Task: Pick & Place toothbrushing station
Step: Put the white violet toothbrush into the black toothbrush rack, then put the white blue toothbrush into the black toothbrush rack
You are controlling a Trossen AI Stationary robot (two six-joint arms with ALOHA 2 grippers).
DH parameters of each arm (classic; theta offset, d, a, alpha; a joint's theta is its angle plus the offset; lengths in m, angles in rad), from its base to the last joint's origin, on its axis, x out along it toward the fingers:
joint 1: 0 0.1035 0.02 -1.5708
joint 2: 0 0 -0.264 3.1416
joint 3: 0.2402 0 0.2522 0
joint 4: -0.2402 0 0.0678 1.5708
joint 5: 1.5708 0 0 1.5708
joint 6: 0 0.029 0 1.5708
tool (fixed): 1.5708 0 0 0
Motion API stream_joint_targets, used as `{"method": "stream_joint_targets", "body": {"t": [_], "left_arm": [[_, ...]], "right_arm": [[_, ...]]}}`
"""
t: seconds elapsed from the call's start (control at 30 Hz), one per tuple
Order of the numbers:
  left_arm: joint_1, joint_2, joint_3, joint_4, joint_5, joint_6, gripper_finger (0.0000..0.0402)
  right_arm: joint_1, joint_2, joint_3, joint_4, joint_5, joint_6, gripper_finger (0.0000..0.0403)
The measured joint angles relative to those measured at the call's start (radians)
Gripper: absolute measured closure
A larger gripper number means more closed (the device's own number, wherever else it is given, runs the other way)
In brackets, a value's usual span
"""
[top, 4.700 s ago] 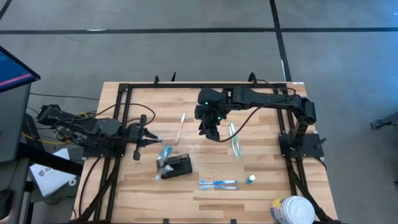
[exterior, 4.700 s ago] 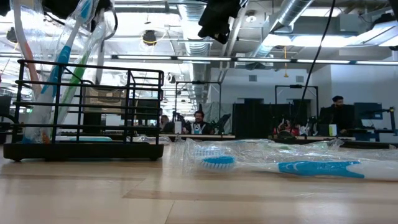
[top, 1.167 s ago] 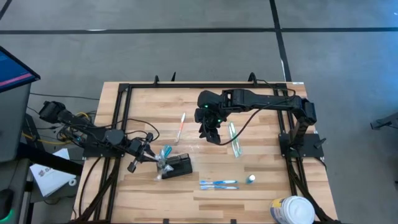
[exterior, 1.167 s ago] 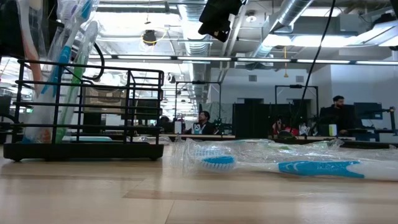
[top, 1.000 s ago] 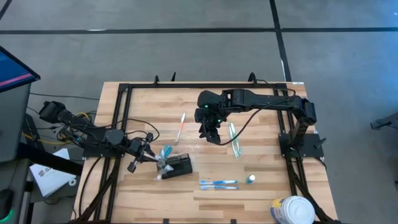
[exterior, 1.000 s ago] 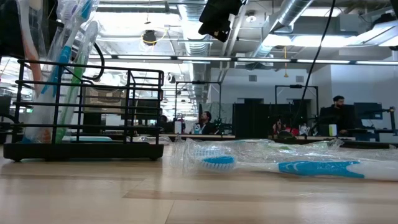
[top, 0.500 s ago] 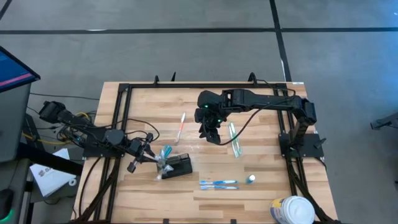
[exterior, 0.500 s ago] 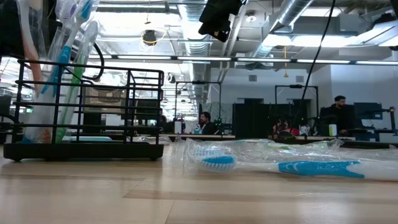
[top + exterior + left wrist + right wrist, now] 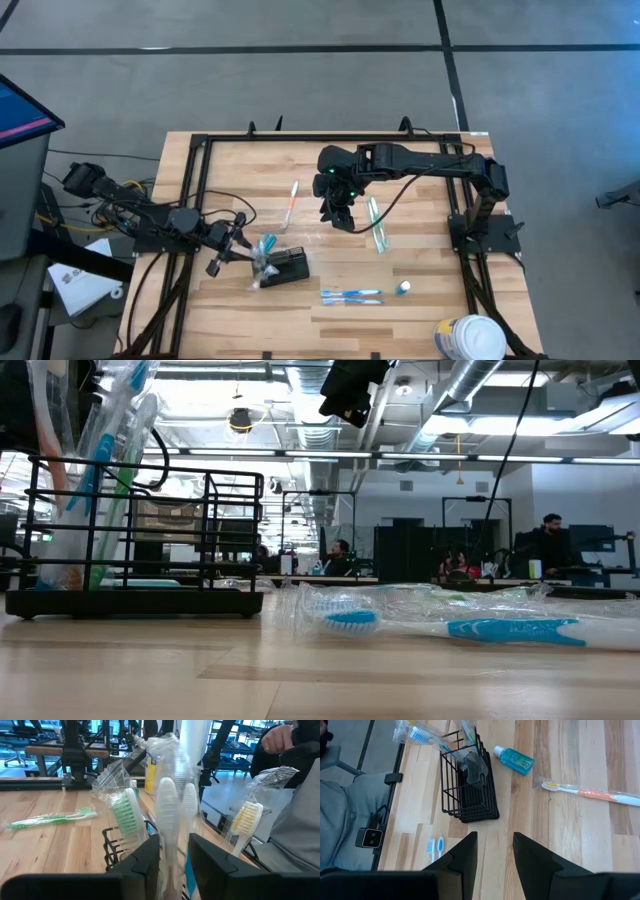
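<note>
Toothbrush drop at station

Left gripper (image 9: 174,851) straddles a wrapped white toothbrush (image 9: 172,805) standing in the toothbrushing station (image 9: 283,266), fingers loosening, probably releasing it. Right gripper (image 9: 340,215) hovers beyond the station, jaws apart, empty.

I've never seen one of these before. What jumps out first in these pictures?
Probably the black wire toothbrush holder near the wooden table's front, with wrapped toothbrushes sticking out. The left gripper sits right beside it, fingers around a wrapped white toothbrush. The right gripper hovers mid-table, open.
</note>
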Motion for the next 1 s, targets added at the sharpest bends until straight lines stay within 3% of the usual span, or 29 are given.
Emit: {"method": "stream_joint_targets", "body": {"t": [0.23, 0.87, 1.0], "left_arm": [[0.001, 0.0, 0.0, 0.027, -0.018, 0.019, 0.0273], [0.001, -0.002, 0.0, 0.205, -0.019, 0.034, 0.0276], [0.001, -0.002, 0.0, 0.259, -0.076, 0.034, 0.0276]], "right_arm": [[0.0, 0.0, 0.0, 0.0, 0.0, 0.0, 0.0287], [0.0, 0.0, 0.0, 0.0, 0.0, 0.0, 0.0287], [-0.001, 0.0, 0.0, 0.0, 0.0, 0.0, 0.0287]]}}
